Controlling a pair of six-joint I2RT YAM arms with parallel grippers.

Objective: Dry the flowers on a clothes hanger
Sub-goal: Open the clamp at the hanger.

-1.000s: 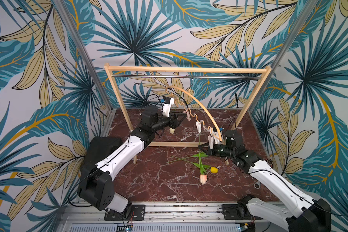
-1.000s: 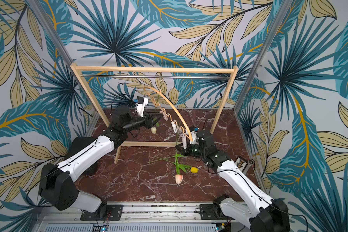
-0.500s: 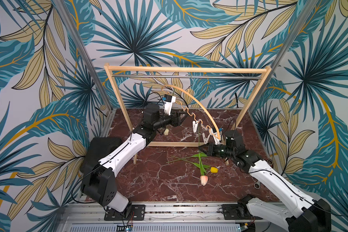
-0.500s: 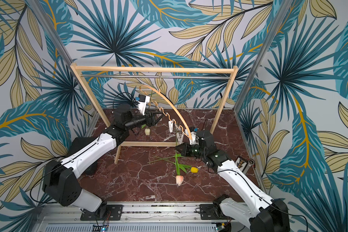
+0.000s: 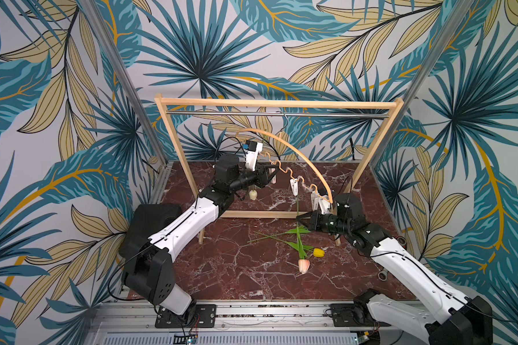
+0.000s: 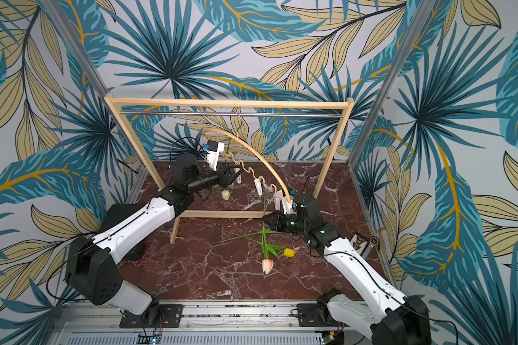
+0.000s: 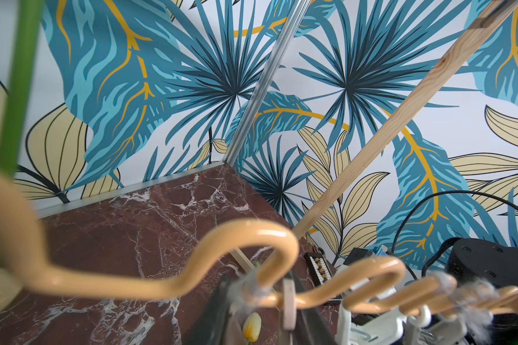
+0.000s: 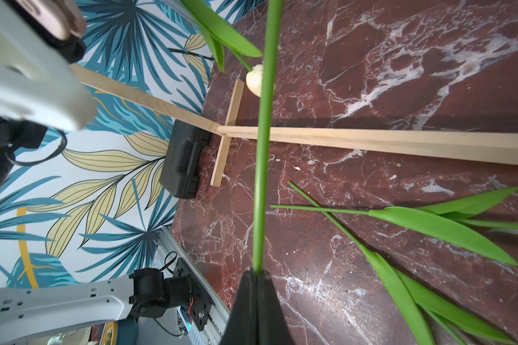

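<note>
Three tulip heads show: the cream-white tulip (image 5: 252, 194) hangs head-down from one arched, wavy-barred wooden hanger (image 5: 311, 164); the pink tulip (image 5: 303, 265) has its stem clamped in the right end effector (image 5: 298, 218); the yellow tulip (image 5: 318, 252) lies on the table (image 5: 237, 268). The left end effector (image 5: 270, 174) flanks a clothespin (image 7: 289, 304), grip indeterminate.

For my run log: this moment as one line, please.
left gripper: at clothespin on hanger | right gripper: shut on pink tulip stem | white tulip: hanging | yellow tulip: on table
</note>
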